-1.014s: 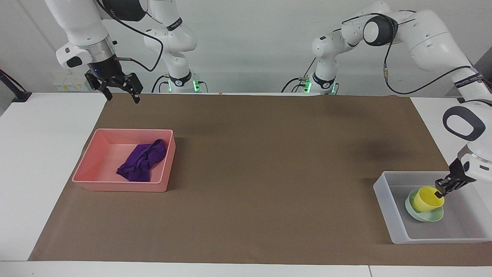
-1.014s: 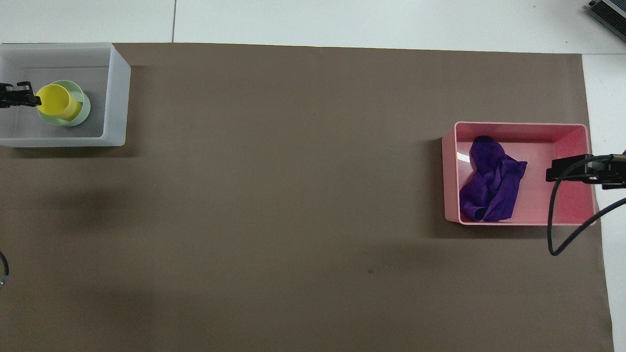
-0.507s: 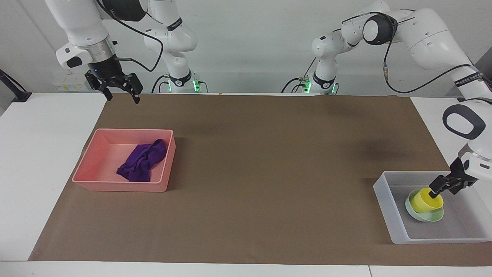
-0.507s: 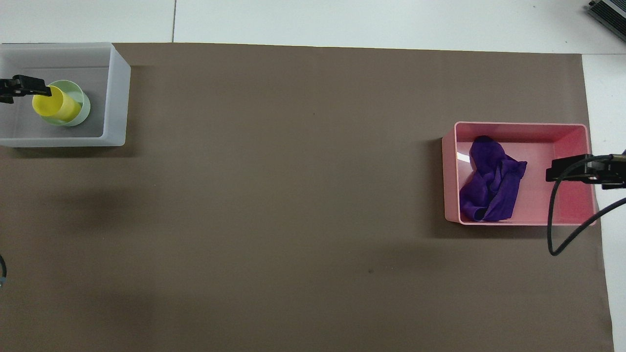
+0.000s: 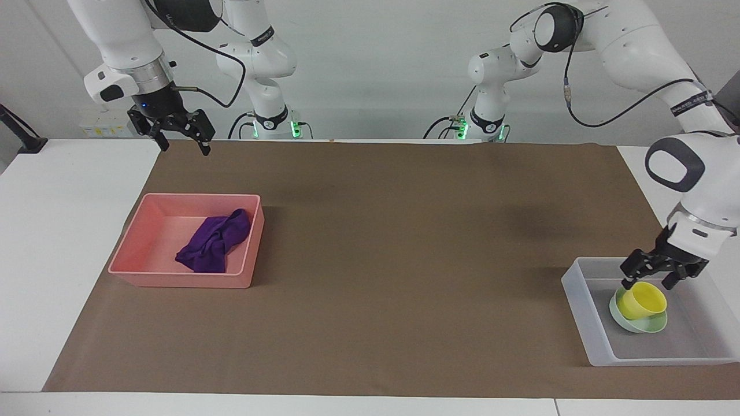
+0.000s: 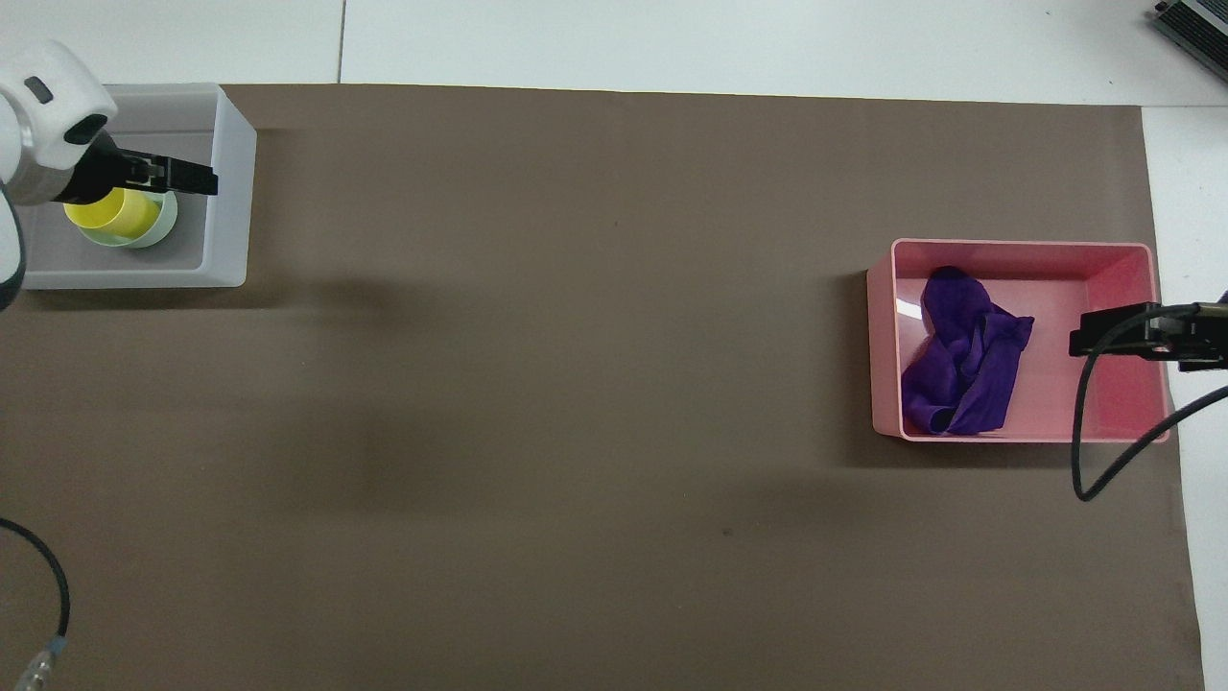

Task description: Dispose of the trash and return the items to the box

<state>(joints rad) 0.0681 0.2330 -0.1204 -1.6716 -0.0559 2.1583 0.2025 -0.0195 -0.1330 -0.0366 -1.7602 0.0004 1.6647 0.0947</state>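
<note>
The yellow cup (image 5: 643, 300) sits tilted in the mint-green bowl (image 5: 642, 325), inside the translucent box (image 5: 578, 300) at the left arm's end of the table. My left gripper (image 5: 647, 283) hovers just over the cup, open and empty. In the overhead view the left gripper (image 6: 192, 178) covers part of the cup (image 6: 110, 216), the bowl (image 6: 165, 221) and the box (image 6: 228, 202). The purple cloth (image 5: 214, 241) lies in the pink tray (image 5: 185, 280). My right gripper (image 5: 184, 141) waits raised and open, over the tray.
A brown mat (image 5: 404, 231) covers most of the white table. The pink tray (image 6: 1017, 248) with the cloth (image 6: 959, 365) is at the right arm's end. The right gripper (image 6: 1094, 336) and its cable overlap the tray in the overhead view.
The left gripper has let go of the cup's rim, opened and lifted, swinging toward the table's middle. The cup now rests in the bowl. The right arm has not moved.
</note>
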